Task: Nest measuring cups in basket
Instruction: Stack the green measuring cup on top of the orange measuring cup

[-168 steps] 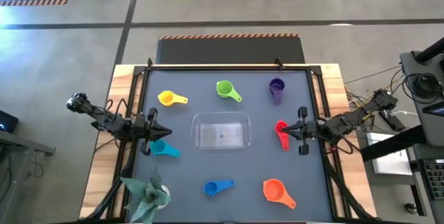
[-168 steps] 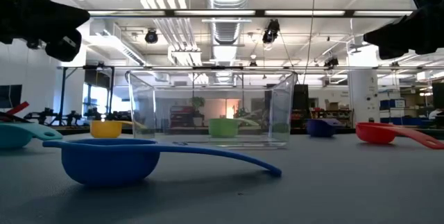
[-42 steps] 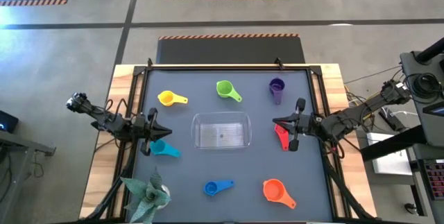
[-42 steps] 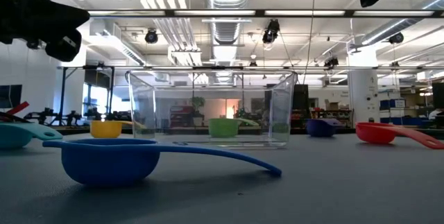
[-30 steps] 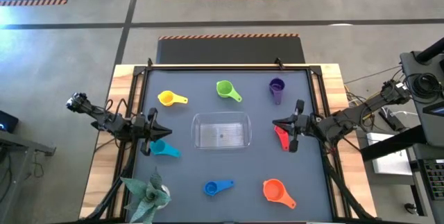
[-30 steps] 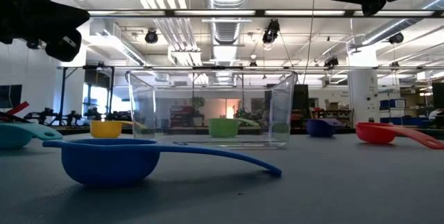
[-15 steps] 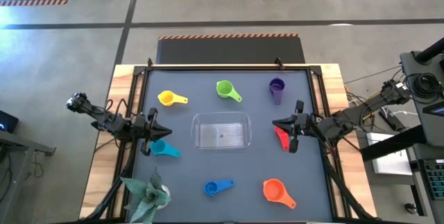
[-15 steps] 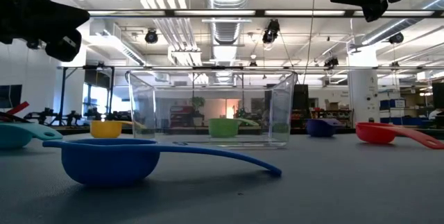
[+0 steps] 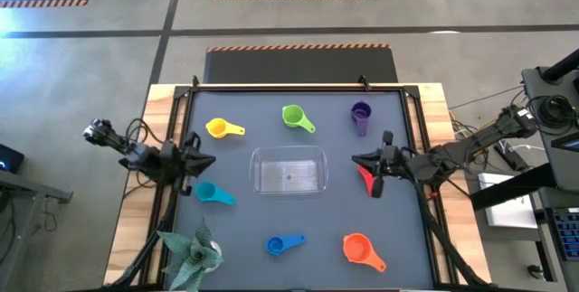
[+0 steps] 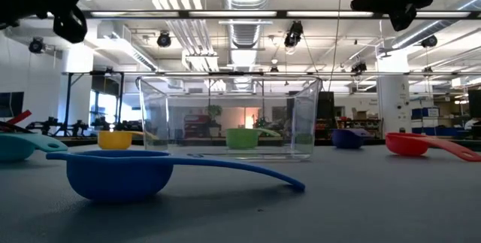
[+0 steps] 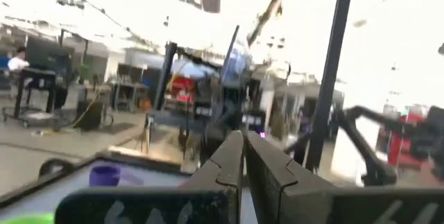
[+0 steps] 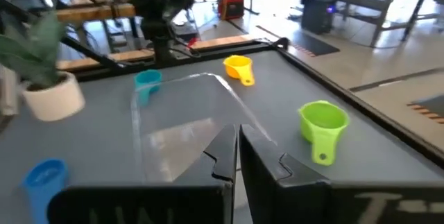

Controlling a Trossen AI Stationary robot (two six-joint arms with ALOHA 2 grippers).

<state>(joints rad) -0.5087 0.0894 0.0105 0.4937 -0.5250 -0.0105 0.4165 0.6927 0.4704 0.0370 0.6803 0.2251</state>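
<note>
Several measuring cups lie apart on the dark mat around the clear basket [image 9: 289,170], which stands at the middle: yellow [image 9: 224,129], green [image 9: 295,117], purple [image 9: 361,116], red [image 9: 366,176], teal [image 9: 210,193], blue [image 9: 282,244] and orange [image 9: 360,249]. My left gripper [image 9: 210,159] hovers shut at the mat's left side, above and just beyond the teal cup, and points at the basket. My right gripper [image 9: 355,159] hovers shut at the basket's right side, over the red cup. The wrist views show the fingers of each closed together, the left [image 11: 243,161] and the right [image 12: 238,148].
A potted green plant [image 9: 192,256] stands at the near left corner. A raised black frame [image 9: 294,87] borders the mat. In the low view the blue cup [image 10: 116,171] lies nearest, its handle pointing right, in front of the basket [image 10: 229,115].
My left gripper has risen and tipped its fingers upward, so that it now points about level across the table; it stays shut. The cups and the basket have kept their places.
</note>
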